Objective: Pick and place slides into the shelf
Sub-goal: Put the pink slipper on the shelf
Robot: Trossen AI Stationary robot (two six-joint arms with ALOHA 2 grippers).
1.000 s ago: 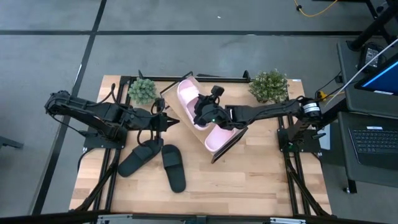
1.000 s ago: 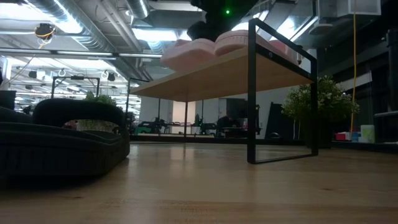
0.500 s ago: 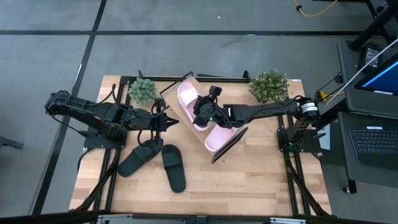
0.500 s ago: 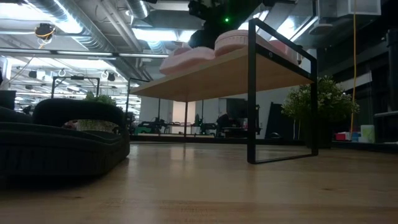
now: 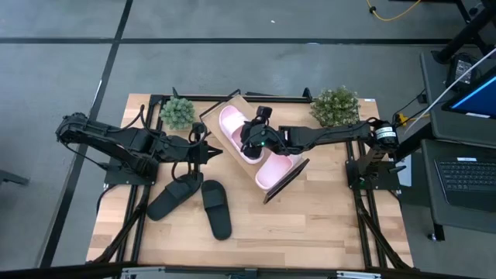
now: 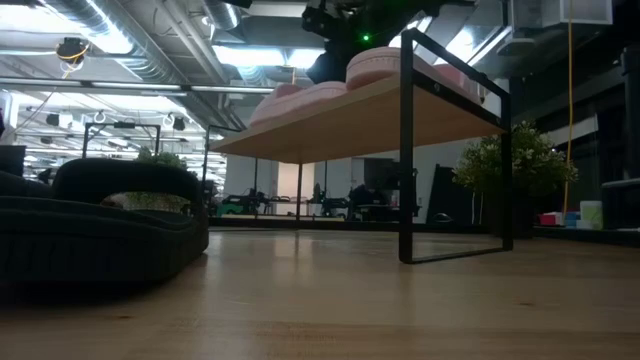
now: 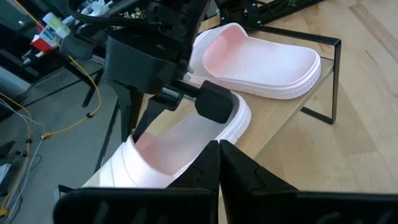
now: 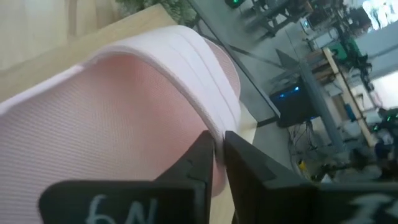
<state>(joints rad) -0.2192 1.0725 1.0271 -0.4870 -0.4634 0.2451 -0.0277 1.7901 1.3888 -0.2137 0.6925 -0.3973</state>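
Two black slides [image 5: 190,200] lie at lower left of the high view, awaiting pickup beside the shut, idle left gripper [image 5: 218,151]. Farther, both pink slides [image 5: 252,147] sit on the shelf [image 5: 288,178]. The right gripper [image 5: 249,142] seems slightly parted at a strap, probably releasing; both wrist views show its finger there.

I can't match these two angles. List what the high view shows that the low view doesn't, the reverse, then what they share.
Only the high view: both black slides lying on the table, the left tool shut beside the shelf, two potted plants.

Only the low view: the shelf's underside and black frame leg, the room behind.

Both: pink slides on the shelf, the right tool at one.
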